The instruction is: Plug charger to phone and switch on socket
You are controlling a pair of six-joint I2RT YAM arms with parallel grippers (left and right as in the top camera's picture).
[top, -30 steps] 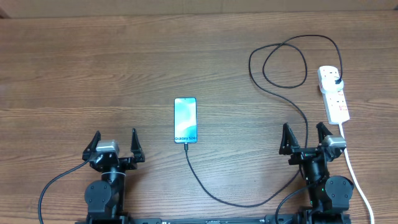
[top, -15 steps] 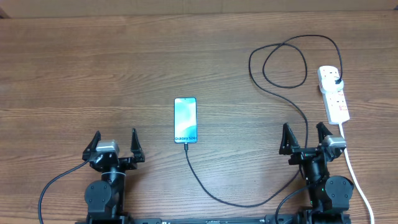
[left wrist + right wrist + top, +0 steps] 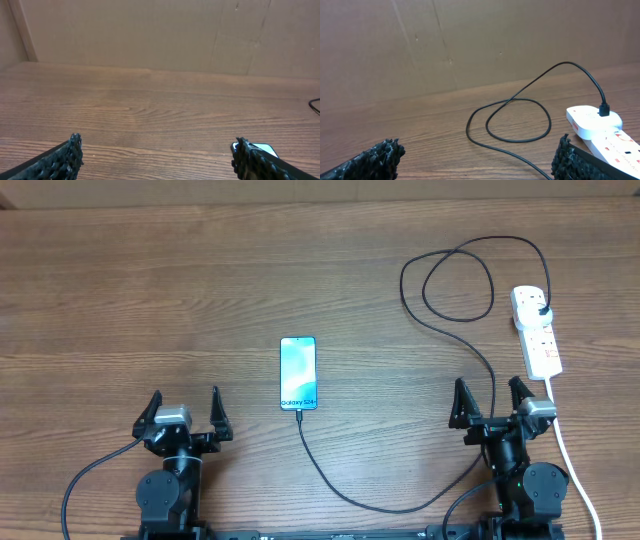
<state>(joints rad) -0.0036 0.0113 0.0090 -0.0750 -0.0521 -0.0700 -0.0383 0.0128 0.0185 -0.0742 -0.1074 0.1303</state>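
Note:
The phone lies flat mid-table, its teal screen up, and a corner of it shows in the left wrist view. The black charger cable runs from the phone's near end, curves along the front, loops at the back right and ends in a black plug seated in the white socket strip. The cable and the strip also show in the right wrist view. My left gripper is open and empty at the front left. My right gripper is open and empty, just in front of the strip.
The strip's thick white cord runs toward the front right edge beside my right arm. A brown cardboard wall stands behind the wooden table.

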